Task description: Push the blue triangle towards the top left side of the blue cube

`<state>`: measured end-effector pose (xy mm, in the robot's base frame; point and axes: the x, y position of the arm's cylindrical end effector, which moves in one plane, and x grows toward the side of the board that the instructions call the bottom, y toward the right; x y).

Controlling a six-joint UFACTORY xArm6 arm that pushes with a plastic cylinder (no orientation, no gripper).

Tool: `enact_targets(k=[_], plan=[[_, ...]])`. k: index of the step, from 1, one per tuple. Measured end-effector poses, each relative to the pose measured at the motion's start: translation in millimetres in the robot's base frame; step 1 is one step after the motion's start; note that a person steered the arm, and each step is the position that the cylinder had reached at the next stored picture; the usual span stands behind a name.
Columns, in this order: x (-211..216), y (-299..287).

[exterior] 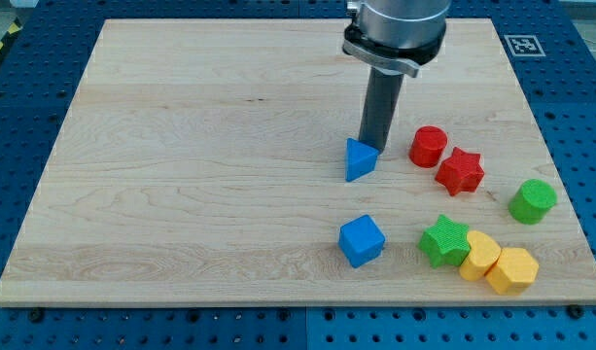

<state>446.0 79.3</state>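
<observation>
Item: my tip [374,147] touching blue triangle [360,159], right-edge side, mid-table [181,194]. Blue cube [362,240] nearer bottom edge. No jaws fitted. Advice: push gently leftward, stopping early.

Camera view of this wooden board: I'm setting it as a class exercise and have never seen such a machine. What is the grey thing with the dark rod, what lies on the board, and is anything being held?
The grey part is the end of a robot arm. It has no gripper, only a straight dark rod. My tip slides along the wooden board and pushes blocks; nothing is held. There is one camera, looking down at a slant. My tip sits against the blue triangle, at its upper right. Below lies the blue cube. Toward the view's right are a red cylinder, red star, green cylinder, green star and two yellow blocks.
</observation>
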Motion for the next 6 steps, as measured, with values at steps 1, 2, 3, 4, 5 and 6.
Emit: enact_targets(k=[1,2,3,4,5,6], plan=[[19,-4],[27,-5],[35,-16],[35,-36],[35,-40],[35,-20]])
